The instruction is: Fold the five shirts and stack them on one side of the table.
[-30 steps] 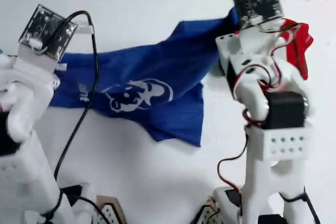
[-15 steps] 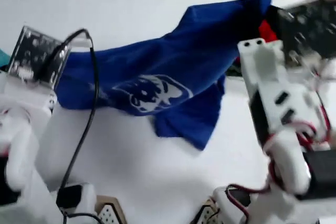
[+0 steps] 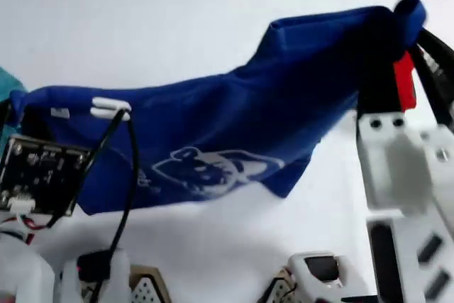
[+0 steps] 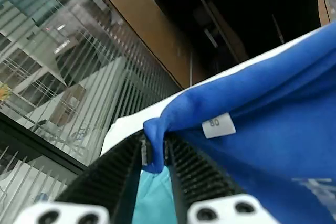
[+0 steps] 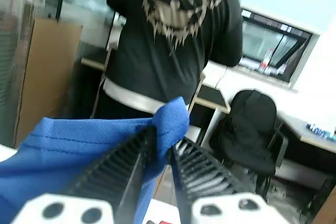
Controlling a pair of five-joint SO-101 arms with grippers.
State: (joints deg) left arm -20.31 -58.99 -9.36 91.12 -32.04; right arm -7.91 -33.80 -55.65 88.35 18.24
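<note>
Surface: a white table (image 3: 177,40), with an office room behind it in the wrist views.
Shirt: the blue shirt (image 3: 234,133) hangs stretched in the air between the two arms, and its lower edge sags toward the table.
Left gripper (image 4: 155,153): clamped on one corner, with only a small tuck of fabric between the jaws.
Right gripper (image 5: 161,145): pinching the opposite corner on an equally thin bite.
Risk: too much tension between the arms could pull a corner free and drop the shirt in a heap. The sagging hem may also drag across the teal cloth (image 4: 152,198) nearby.
Containers: none seen; I judge the stack goes straight on the table.
</note>
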